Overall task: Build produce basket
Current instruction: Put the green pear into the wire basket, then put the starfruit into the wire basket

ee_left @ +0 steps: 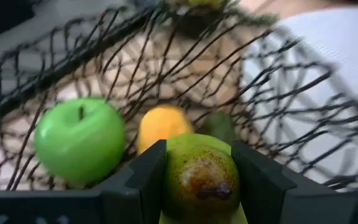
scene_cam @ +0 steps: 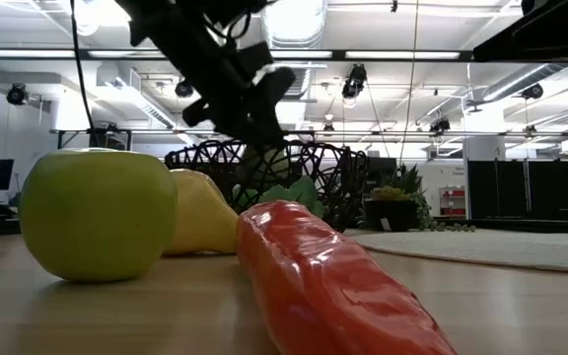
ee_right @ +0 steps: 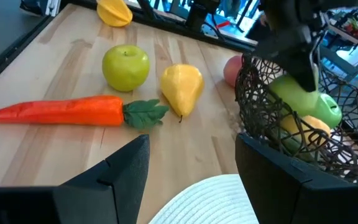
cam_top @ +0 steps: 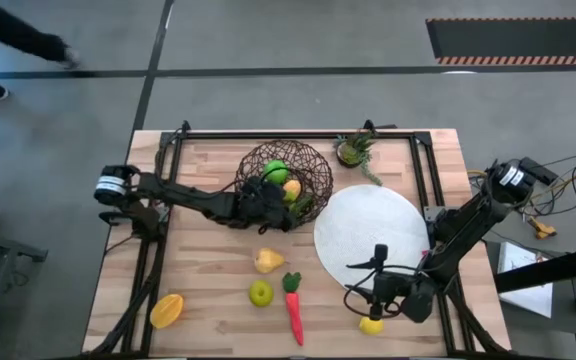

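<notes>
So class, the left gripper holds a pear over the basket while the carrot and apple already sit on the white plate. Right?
Not quite. The high view shows the carrot and apple on the bare table, beside the plate. The left gripper does hold a pear over the basket.

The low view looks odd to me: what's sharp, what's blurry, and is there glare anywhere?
Low view: the carrot nearest the lens is soft and bloated, the apple fairly crisp, the ceiling lights blown out. Left wrist view: the basket mesh is blurred behind the end effector shut on a fruit.
</notes>
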Controlling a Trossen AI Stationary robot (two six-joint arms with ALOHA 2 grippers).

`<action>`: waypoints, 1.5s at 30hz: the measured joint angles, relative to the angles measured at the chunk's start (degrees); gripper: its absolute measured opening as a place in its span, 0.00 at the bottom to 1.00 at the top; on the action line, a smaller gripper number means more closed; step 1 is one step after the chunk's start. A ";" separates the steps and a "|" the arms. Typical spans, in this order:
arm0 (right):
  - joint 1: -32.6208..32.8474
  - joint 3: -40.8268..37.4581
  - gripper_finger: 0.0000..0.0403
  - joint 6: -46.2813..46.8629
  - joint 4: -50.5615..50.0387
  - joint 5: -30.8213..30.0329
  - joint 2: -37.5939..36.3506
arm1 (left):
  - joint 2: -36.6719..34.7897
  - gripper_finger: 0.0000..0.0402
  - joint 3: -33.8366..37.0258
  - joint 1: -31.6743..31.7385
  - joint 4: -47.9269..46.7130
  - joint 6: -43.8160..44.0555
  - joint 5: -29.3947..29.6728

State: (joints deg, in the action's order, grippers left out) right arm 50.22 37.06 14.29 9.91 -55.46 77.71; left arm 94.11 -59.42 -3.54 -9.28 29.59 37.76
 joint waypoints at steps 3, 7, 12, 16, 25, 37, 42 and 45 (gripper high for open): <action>0.00 0.00 0.56 0.19 -0.08 0.02 0.48 | 0.03 0.36 0.04 0.88 -4.64 4.05 -0.07; 0.00 0.00 0.56 0.30 0.03 0.02 0.62 | 0.00 0.36 0.77 1.56 -8.63 6.07 -0.06; 0.00 0.00 0.56 0.30 0.05 0.02 0.62 | -0.07 0.38 1.33 2.66 -8.37 7.42 -0.32; 0.00 0.00 0.56 0.30 0.06 0.02 0.62 | -0.09 0.48 1.50 3.86 -8.33 7.53 -1.18; 0.00 0.00 0.56 0.30 0.05 0.04 0.62 | -1.12 0.71 1.20 5.43 -10.05 7.04 -3.80; 0.00 0.00 0.56 0.30 0.04 0.09 0.62 | -17.91 0.72 0.94 -7.58 -11.61 1.69 -2.67; 0.00 0.00 0.56 0.30 0.07 0.09 0.62 | -22.34 0.72 0.94 -20.10 -12.61 1.59 -2.77; 0.00 0.00 0.56 0.17 0.07 0.07 0.62 | -22.45 0.72 0.94 -28.41 -13.89 3.62 -2.98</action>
State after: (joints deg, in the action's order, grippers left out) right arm 50.22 37.06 14.46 9.98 -55.40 78.32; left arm 71.65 -58.48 -31.95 -23.17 33.22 34.78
